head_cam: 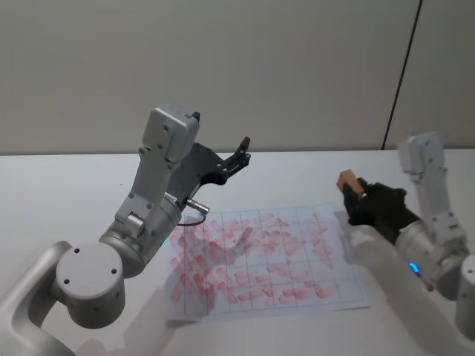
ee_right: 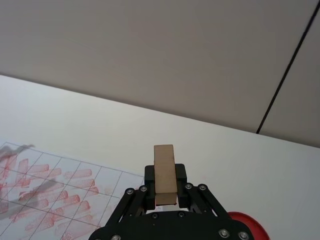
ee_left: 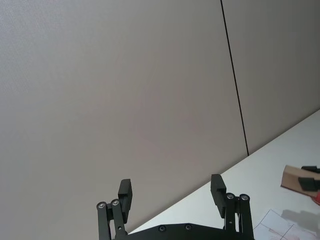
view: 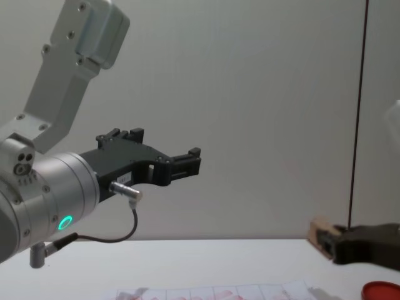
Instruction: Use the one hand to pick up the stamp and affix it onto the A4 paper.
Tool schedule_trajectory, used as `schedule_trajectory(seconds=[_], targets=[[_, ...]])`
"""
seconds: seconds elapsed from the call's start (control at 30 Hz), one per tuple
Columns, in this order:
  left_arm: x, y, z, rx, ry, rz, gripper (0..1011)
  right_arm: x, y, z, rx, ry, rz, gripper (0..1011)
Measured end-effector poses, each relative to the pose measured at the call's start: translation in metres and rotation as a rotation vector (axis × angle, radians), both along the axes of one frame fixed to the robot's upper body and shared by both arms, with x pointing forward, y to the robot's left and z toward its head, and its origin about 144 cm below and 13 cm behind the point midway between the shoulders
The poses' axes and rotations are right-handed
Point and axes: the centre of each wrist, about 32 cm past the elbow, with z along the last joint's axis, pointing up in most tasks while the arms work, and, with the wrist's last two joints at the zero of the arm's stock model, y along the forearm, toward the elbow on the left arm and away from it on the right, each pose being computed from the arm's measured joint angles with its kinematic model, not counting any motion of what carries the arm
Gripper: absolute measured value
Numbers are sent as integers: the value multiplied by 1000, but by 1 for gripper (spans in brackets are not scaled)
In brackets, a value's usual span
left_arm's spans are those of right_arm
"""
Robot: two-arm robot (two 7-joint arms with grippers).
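Left arm: nearest us in the head view, its big grey joints rise from the lower left corner. The left hand (head_cam: 243, 150) hangs high over the far left part of the A4 paper (head_cam: 267, 259), fingers spread wide and carrying nothing.
Right hand: we see the right hand (head_cam: 358, 199) clamped on the stamp (head_cam: 347, 180), gripping its lower part so that only the block's end juts past the fingertips.
Stamp position: raised off the table (head_cam: 74, 185), just beyond the paper's far right corner, not yet over any grid box.
Right arm pose: the forearm reaches in from the right edge, low and roughly level in the chest view, hand pointing toward the back wall.
Ink pad: the red ink pad (view: 381, 290) lies under the right wrist, to the right of the paper.
Risk, tilt: we judge the block needs turning down to the sheet. Landing askew would print one edge only.
Risk, grip: pressing on that overhang could pivot the block between the fingers.
Risk, paper: the loose sheet may slide or lift with the stamp, smearing its crowded marks.
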Motion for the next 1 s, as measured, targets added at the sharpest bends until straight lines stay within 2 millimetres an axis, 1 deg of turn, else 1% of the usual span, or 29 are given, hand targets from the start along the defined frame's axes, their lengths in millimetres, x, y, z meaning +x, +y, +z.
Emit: schedule_trajectory(seconds=[0.23,0.57,1.0], targets=[[0,0,0,0,0,0,1001,8,17,-13,-33,31,19,224],[0,0,0,0,0,0,1001,19,34,-25,-63,55,23,224],[0,0,0,0,0,0,1001,24,41,-32,-88,87,8,223]])
